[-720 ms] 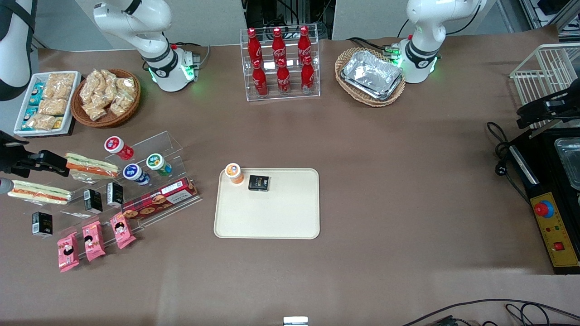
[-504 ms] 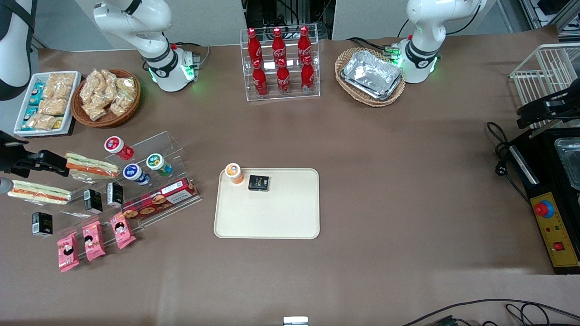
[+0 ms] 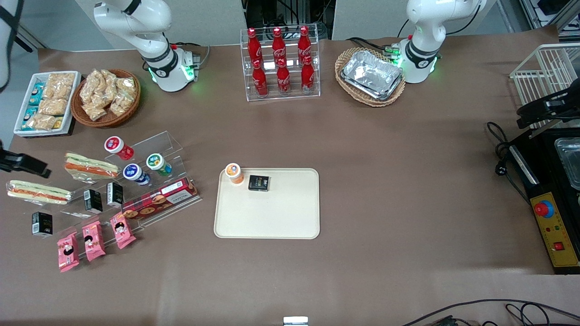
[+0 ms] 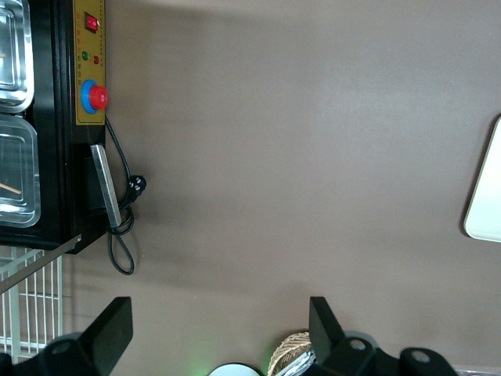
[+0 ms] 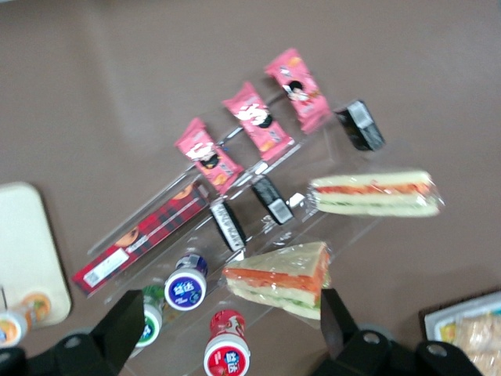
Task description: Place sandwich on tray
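Clear-wrapped, soft and slippery, the sandwich (image 3: 39, 192) is wanting a gentle mid-length pinch while my spread pincer (image 5: 225, 333) is hovering clear of it.

a brown surface (image 3: 385, 181) is carrying everything. the tray (image 3: 272, 217) is lying flat on it as the landmark. toward the working arm's end from the tray, the sandwich (image 3: 38, 192) is resting on a clear stepped rack (image 3: 149, 149). the gripper (image 3: 22, 164) is hanging clear of the sandwich, jaws apart.
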Motion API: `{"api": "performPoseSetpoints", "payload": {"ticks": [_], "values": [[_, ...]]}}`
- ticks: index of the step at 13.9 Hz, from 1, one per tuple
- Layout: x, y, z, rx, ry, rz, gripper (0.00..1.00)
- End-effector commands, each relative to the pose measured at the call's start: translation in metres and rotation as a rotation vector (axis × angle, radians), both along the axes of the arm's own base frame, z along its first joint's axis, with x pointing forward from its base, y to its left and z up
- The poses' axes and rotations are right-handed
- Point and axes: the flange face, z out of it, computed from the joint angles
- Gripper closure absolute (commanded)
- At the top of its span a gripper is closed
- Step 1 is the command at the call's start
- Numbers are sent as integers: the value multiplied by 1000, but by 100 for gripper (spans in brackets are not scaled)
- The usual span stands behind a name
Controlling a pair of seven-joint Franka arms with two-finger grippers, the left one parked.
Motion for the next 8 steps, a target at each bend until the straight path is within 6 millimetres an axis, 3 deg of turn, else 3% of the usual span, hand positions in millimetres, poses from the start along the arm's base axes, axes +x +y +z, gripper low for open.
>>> {"api": "performPoseSetpoints", "payload": {"ticks": [1,5,8], "values": [[-6,-26,4,-45,-22,-274,0],[-10,-86,-4,-51,-87,-649,0],[-3,-109,-26,-21,-106,-979,0]]}}
